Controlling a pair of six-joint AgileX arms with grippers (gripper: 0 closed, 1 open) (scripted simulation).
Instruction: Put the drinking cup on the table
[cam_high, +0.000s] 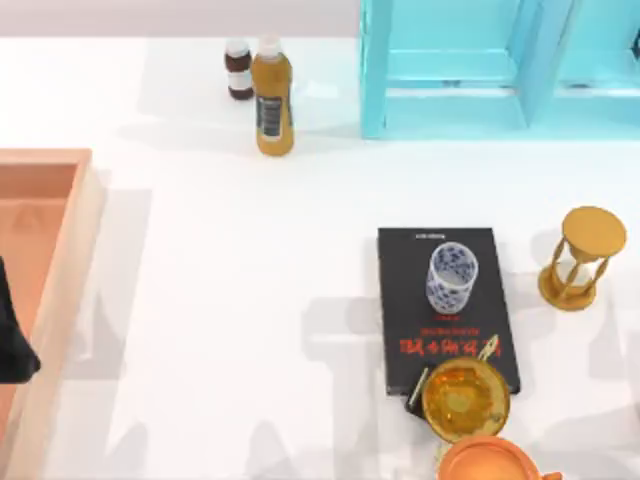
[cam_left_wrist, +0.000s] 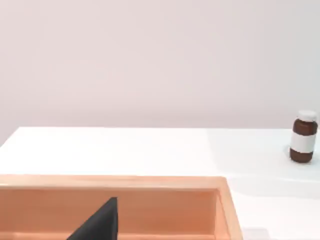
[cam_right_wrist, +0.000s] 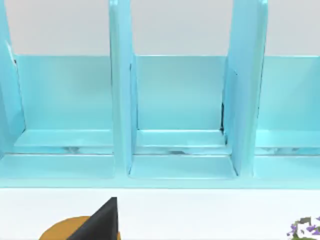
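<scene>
The drinking cup, a white tumbler with a blue pattern, stands upright on a black book with red lettering, right of the table's middle. None of the cup shows in the right wrist view. The white table spreads out bare to the left of the book. My left arm is parked at the far left edge, over the wooden tray, and a dark part of my left gripper shows above the tray's inside. A dark part of my right gripper faces the cyan shelf, far from the cup.
An amber bowl sits on the book's near end, with an orange pot just below it. A golden hourglass stands right of the book. At the back are a cyan shelf, a juice bottle and a brown jar. The wooden tray lies at the left.
</scene>
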